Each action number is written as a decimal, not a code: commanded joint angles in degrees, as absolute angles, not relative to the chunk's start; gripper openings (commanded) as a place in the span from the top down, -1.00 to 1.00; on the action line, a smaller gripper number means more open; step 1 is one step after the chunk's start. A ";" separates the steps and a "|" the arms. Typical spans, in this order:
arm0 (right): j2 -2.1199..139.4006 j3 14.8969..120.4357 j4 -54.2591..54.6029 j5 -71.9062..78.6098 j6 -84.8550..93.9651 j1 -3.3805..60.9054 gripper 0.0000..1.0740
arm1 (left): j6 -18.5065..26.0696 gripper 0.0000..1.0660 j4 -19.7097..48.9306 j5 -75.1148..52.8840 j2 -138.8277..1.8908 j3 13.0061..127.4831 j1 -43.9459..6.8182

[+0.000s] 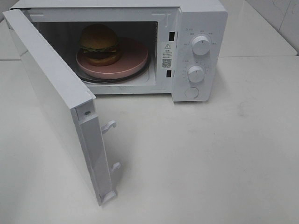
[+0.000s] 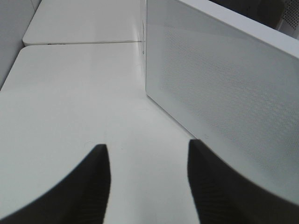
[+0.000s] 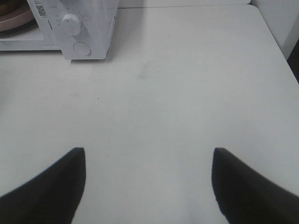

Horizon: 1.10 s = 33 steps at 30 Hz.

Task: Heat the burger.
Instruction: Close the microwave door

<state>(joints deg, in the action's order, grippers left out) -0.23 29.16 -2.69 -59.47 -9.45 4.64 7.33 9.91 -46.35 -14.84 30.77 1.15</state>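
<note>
Burger [image 1: 99, 44] sits on pink plate [image 1: 128, 60] inside microwave [image 1: 201, 18], door [image 1: 51, 93] swung open. Plate's front edge in plain view.
Your left gripper [image 2: 148, 186]: fingers spread over bare table [image 2: 70, 93], bases cut off.
Your right gripper [image 3: 149, 186]: fingers spread wider.
Warning sticker [image 1: 167, 55] with QR code: text unreadable.

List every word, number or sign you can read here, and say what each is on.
Sticker on the microwave frame beside the opening: warning triangle and QR code; its print is too small to read.
Markings around the upper knob and lower knob: too small to read.
No other text.
</note>
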 commanded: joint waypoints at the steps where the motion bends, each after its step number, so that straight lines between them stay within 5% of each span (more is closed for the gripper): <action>1: -1.66 29.16 -2.58 -59.47 -9.45 4.18 -0.35 | 7.39 0.48 10.43 -43.20 -17.82 31.17 1.20; 3: -1.66 29.16 -2.58 -59.47 -9.45 4.18 -0.35 | 7.39 0.89 10.43 -40.11 -22.12 31.17 1.20; 5: -1.66 29.16 -2.58 -59.47 -9.45 4.18 -0.35 | 7.39 1.00 10.43 -39.13 -23.20 31.17 1.20; 27: -1.66 29.16 -2.58 -59.47 -9.45 4.18 -0.35 | 7.16 1.00 10.66 20.34 -45.61 13.35 1.20; 33: -1.66 29.16 -2.58 -59.47 -9.45 4.18 -0.35 | 0.69 1.00 1.55 32.49 -55.23 10.77 1.20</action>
